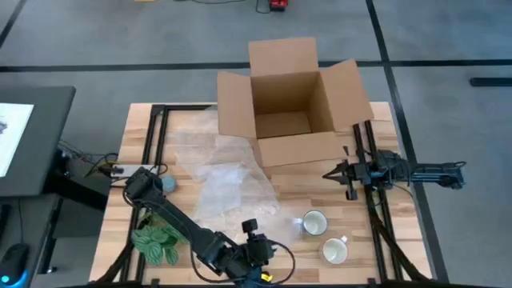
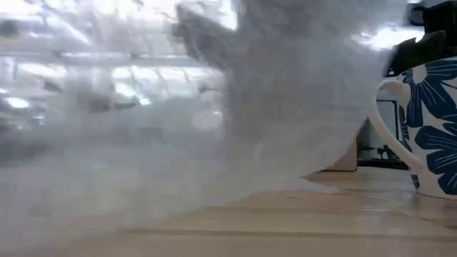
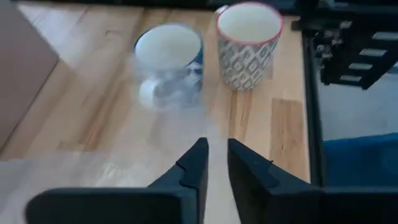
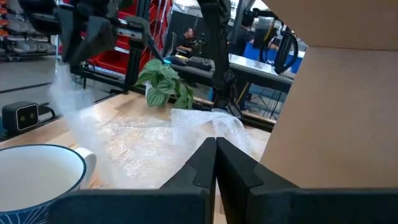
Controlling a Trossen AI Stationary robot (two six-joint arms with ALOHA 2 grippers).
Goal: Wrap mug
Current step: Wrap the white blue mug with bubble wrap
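Note:
A sheet of clear bubble wrap lies spread on the table in front of an open cardboard box. My left gripper stands at the wrap's near edge, fingers almost together with wrap between them. In the low view the wrap rises from the table and fills most of the picture. A blue flowered mug and a patterned mug with a red rim stand upright on the table just beyond that gripper. My right gripper waits shut beside the box. My left gripper pinches the bubble wrap near its near edge between its two fingers, which point toward the mugs. One layer or several, I cannot tell. The held part is raised off the table; the rest of the sheet still lies on the wood.
A green plant sits at the near left by the left arm. The open box takes up the far middle of the table. Black frame rails run along both sides. Bare wood lies between the box and the mugs.

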